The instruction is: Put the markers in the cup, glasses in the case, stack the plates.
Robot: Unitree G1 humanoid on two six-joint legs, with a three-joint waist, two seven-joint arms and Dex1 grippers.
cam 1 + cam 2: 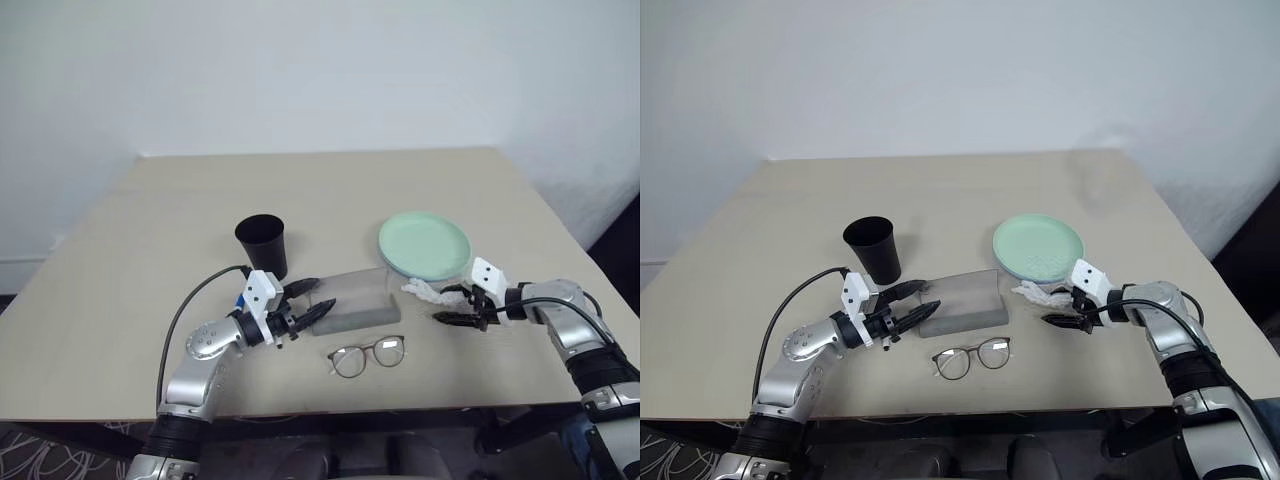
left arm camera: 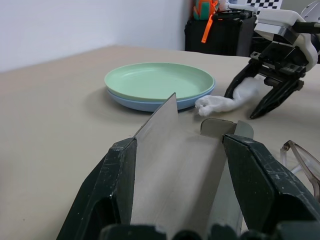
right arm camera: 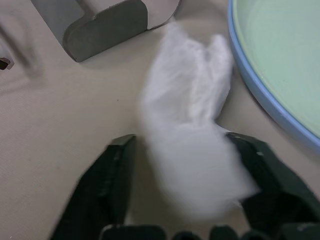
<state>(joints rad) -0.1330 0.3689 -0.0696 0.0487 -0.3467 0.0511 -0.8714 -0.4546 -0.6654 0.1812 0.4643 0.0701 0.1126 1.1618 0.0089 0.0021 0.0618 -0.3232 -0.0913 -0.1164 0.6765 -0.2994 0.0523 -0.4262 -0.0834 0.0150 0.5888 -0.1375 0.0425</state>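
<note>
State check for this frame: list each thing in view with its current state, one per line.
Plates: stacked, mint on blue.
Case: lid up, left pincer straddling its end.
Glasses: folded on the table, outside the case.
Cup: upright; contents cannot be seen.
Tissue: crumpled beside the plates, between the right pincer's open fingers.
</note>
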